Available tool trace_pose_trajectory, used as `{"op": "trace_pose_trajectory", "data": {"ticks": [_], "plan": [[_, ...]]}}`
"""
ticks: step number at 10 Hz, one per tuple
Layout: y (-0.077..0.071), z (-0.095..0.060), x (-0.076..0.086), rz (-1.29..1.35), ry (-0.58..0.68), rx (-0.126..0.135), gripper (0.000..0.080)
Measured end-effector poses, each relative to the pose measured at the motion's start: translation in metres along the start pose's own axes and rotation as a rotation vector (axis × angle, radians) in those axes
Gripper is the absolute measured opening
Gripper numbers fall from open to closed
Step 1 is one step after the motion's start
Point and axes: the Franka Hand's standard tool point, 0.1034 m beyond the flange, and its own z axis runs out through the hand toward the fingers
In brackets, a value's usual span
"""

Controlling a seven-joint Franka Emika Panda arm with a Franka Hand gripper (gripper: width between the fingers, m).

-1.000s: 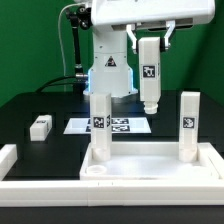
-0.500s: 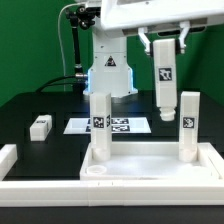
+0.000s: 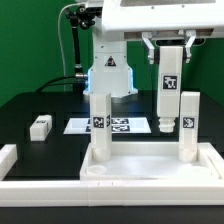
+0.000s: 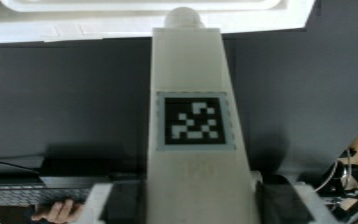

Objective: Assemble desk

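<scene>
- The gripper (image 3: 171, 48) is clamped on the upper end of the carried leg (image 3: 170, 95), which hangs upright in the air with its tag facing the exterior camera. The wrist view shows the same carried leg (image 4: 194, 110) running straight out from between the jaws.
- The desk top (image 3: 140, 166) lies rim-up at the front of the table, inside the border rail (image 3: 9, 158).
- Two legs already stand in the desk top: the left standing leg (image 3: 100, 125) and the right standing leg (image 3: 188, 125), named by their side in the exterior view.
- The carried leg's lower tip hangs near the right standing leg. It seems to be in front of it, nearer the exterior camera, though depth is hard to judge from this angle.
- An open socket (image 3: 93, 172) shows at the tray's near corner on the exterior view's left, but the near-right one looks like the likely target.
- To do this step well, keep the leg vertical and carry it clear of both standing legs.
- Centre the tip over a free socket before lowering, then seat and twist it without side force.
- A loose leg (image 3: 40, 126) lies well apart on the table, and the marker board (image 3: 120, 126) lies behind the tray.
</scene>
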Motion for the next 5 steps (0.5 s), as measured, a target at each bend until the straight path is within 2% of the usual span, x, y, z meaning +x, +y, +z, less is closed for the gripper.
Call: {"op": "trace_pose_trajectory", "data": {"ticks": [1, 3, 5], "plan": [[-0.002, 0.001, -0.001, 0.002, -0.003, 0.001, 0.0291], [-0.024, 0.016, -0.001, 0.009, -0.007, 0.005, 0.0291], [-0.037, 0.03, -0.006, 0.019, -0.015, 0.0, 0.0291]]}}
